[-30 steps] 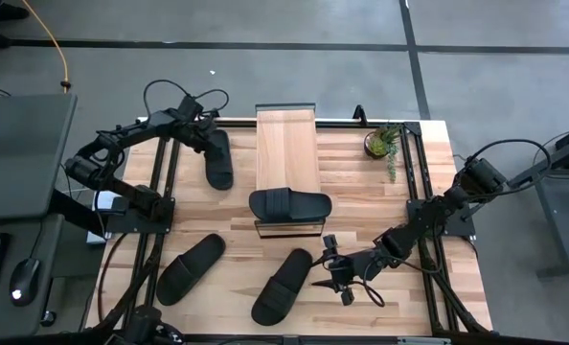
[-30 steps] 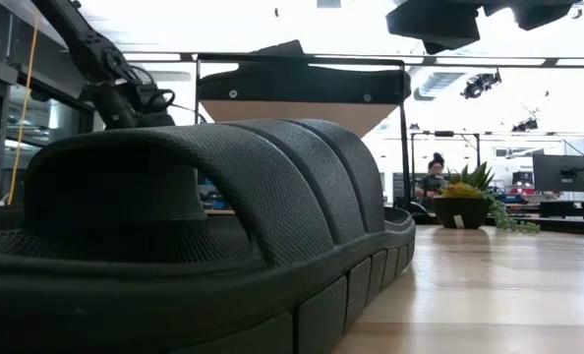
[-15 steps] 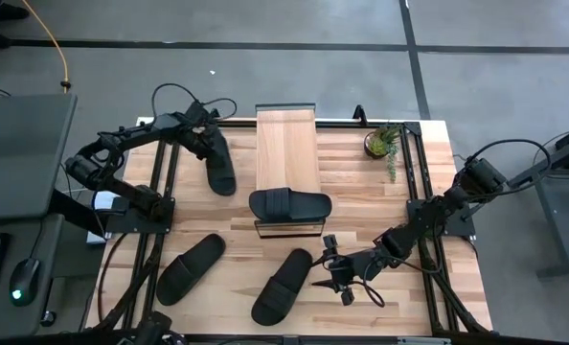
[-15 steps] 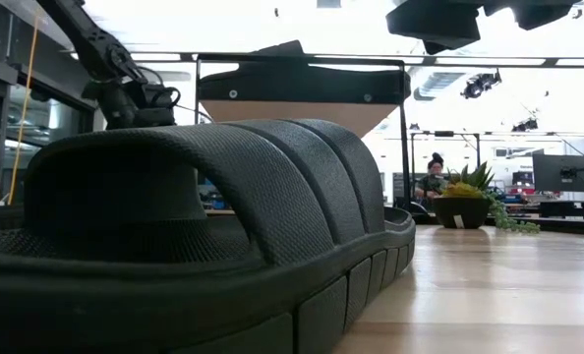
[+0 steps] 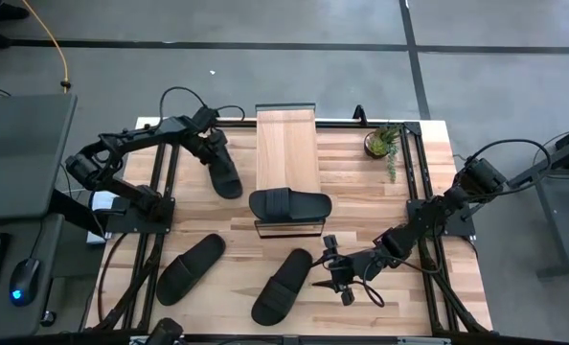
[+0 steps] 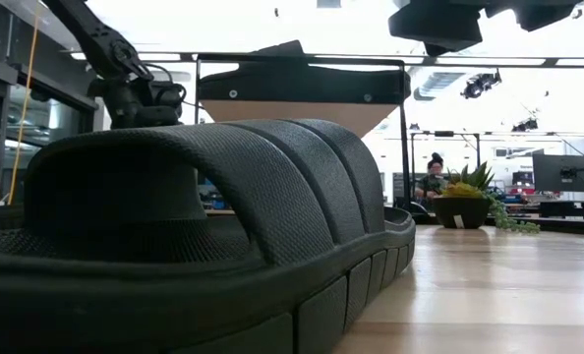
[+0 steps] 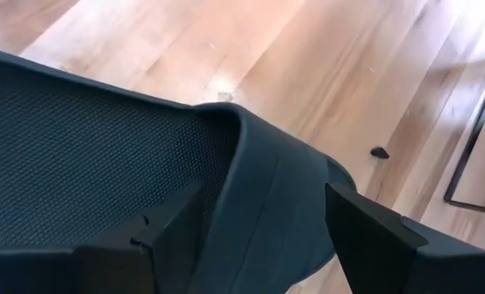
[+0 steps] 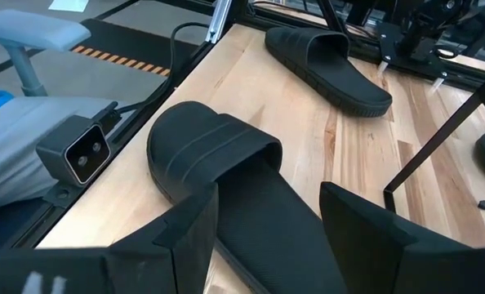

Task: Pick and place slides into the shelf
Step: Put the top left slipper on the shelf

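Four black slides show in the high view. One slide [image 5: 289,204] lies across the near end of the light-wood shelf [image 5: 286,144]. Two more rest sole-down on the table, one near left [image 5: 191,268] and one near middle [image 5: 283,286]. The fourth slide [image 5: 225,171] is left of the shelf, with my left gripper [image 5: 211,144] holding its far end. My right gripper [image 5: 327,266] stands open just right of the near-middle slide [image 8: 226,175], above it and touching nothing. My left gripper has the slide's strap between its two fingers, one finger [image 7: 173,224] over the textured footbed [image 7: 87,155] and the other [image 7: 365,224] outside the strap. The fingers come slanting down from the far left. Whether the slide's near end rests on the table I cannot tell.
A small potted plant [image 5: 384,144] stands at the far right of the table. The black shelf frame [image 6: 302,61] rises above the tabletop. In the low view a slide [image 6: 204,226] fills the foreground, and a person [image 6: 433,177] sits far off in the room.
My left gripper has swung toward the table's right, nearer the shelf, taking the slide with it. The slide has shifted toward the shelf and turned a little, its near end now pointing more toward the shelf.
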Controlling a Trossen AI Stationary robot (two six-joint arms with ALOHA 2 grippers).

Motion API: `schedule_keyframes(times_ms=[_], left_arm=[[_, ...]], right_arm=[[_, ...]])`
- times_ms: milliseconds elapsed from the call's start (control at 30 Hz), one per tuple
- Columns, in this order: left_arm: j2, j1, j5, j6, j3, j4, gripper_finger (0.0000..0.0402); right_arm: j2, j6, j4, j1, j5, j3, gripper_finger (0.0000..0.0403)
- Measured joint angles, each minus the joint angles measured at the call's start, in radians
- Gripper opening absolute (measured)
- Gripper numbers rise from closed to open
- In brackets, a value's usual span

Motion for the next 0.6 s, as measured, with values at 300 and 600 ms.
schedule_keyframes(times_ms=[300, 600], left_arm=[[0.109, 0.002, 0.005, 0.024, 0.001, -0.007, 0.0157], [0.133, 0.002, 0.02, 0.057, 0.003, -0.014, 0.0041]], right_arm=[[0.0, 0.001, -0.001, 0.0, 0.0, 0.0, 0.0206], [0.0, -0.002, -0.001, 0.0, 0.0, 0.0, 0.0206]])
